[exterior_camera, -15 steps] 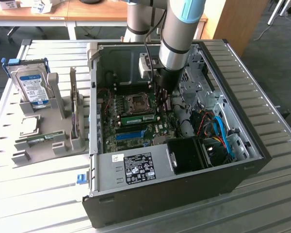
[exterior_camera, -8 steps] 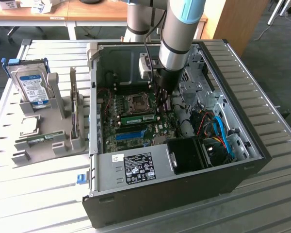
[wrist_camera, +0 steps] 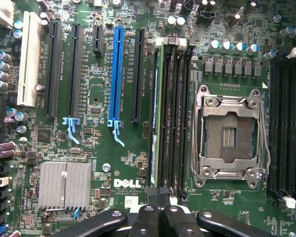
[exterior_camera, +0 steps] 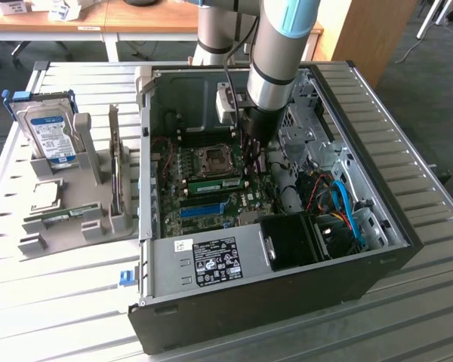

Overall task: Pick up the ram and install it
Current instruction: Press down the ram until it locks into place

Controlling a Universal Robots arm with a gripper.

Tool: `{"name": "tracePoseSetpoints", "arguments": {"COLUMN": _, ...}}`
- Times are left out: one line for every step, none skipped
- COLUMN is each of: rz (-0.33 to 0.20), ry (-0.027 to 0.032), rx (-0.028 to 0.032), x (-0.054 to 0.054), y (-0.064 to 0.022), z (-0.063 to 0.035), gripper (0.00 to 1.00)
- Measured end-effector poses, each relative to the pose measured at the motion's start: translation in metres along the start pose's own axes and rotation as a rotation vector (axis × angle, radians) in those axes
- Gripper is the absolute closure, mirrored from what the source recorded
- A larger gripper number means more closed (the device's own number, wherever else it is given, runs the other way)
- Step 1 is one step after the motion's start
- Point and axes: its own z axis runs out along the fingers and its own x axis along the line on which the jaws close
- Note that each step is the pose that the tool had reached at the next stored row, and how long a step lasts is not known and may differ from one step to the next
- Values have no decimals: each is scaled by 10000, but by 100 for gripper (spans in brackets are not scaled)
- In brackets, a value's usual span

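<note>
While the gripper (wrist_camera: 159, 210) is kept pressed together and empty at the lower centre of the wrist view, the ram (wrist_camera: 154, 126) is seen seated edge-on in the memory slot beside the blue expansion slot (wrist_camera: 116, 74), apparently so it can be pushed home.

This looks like a lab or workshop for testing robots on computers. An open computer case (exterior_camera: 287, 249) lies on a metal counter (exterior_camera: 408, 317) with long ridges. A gray rack (exterior_camera: 68, 204) beside it holds spare parts, like a hard drive (exterior_camera: 49, 132). Wooden desks (exterior_camera: 98, 19) stand behind, on a gray carpet floor (exterior_camera: 430, 83).
</note>
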Motion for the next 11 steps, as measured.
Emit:
{"name": "tracePoseSetpoints", "arguments": {"rz": 0, "ry": 0, "rx": 0, "x": 0, "y": 0, "z": 1, "gripper": 89}}
{"name": "tracePoseSetpoints", "arguments": {"rz": 0, "ry": -2, "rx": 1, "x": 0, "y": 0, "z": 3, "gripper": 89}}
{"name": "tracePoseSetpoints", "arguments": {"rz": 0, "ry": -1, "rx": 1, "x": 0, "y": 0, "z": 4, "gripper": 89}}
{"name": "tracePoseSetpoints", "arguments": {"rz": -1, "ry": -1, "rx": 0, "x": 0, "y": 0, "z": 4, "gripper": 89}}
{"name": "tracePoseSetpoints", "arguments": {"rz": -1, "ry": 0, "rx": 0, "x": 0, "y": 0, "z": 4, "gripper": 89}}
{"name": "tracePoseSetpoints", "arguments": {"rz": 0, "ry": 0, "rx": 0, "x": 0, "y": 0, "z": 5, "gripper": 89}}
{"name": "tracePoseSetpoints", "arguments": {"rz": 0, "ry": -1, "rx": 0, "x": 0, "y": 0, "z": 4, "gripper": 89}}
{"name": "tracePoseSetpoints", "arguments": {"rz": 0, "ry": 0, "rx": 0, "x": 0, "y": 0, "z": 6, "gripper": 89}}
{"name": "tracePoseSetpoints", "arguments": {"rz": 0, "ry": -3, "rx": 2, "x": 0, "y": -1, "z": 10, "gripper": 89}}
{"name": "tracePoseSetpoints", "arguments": {"rz": -1, "ry": -1, "rx": 1, "x": 1, "y": -1, "z": 12, "gripper": 89}}
{"name": "tracePoseSetpoints", "arguments": {"rz": 0, "ry": 1, "rx": 0, "x": 1, "y": -1, "z": 12, "gripper": 89}}
